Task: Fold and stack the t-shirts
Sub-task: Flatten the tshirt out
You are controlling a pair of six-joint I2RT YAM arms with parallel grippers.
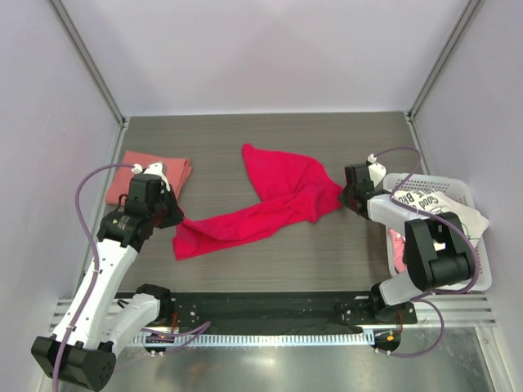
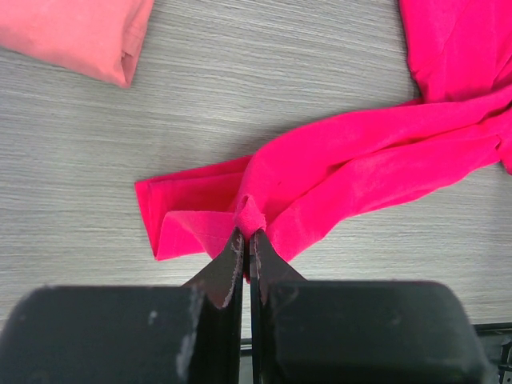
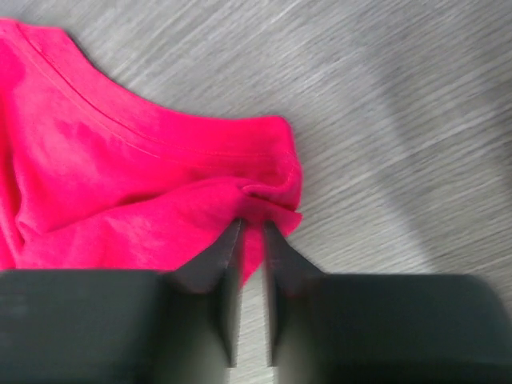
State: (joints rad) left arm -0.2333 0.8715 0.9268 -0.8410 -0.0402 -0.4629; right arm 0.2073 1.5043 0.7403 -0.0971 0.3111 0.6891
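Observation:
A crimson-magenta t-shirt (image 1: 278, 200) lies stretched and twisted across the middle of the table. My left gripper (image 1: 176, 219) is shut on a pinch of cloth at its left end (image 2: 246, 234), and the hem fans out flat beside the black fingers (image 2: 228, 272). At the shirt's right end my right gripper (image 1: 345, 200) has its jaws drawn narrow round a bunched fold of the crimson cloth (image 3: 252, 224), near a seamed edge (image 3: 120, 128). A folded salmon-pink t-shirt (image 1: 147, 175) lies at the back left (image 2: 72, 36). The white t-shirt with black print (image 1: 433, 204) sits in a basket.
A white slatted basket (image 1: 482, 278) stands at the right edge of the table, with a bit of pink cloth (image 1: 398, 249) inside it too. Pale walls enclose the table on three sides. A black strip and a metal rail run along the near edge by the arm bases.

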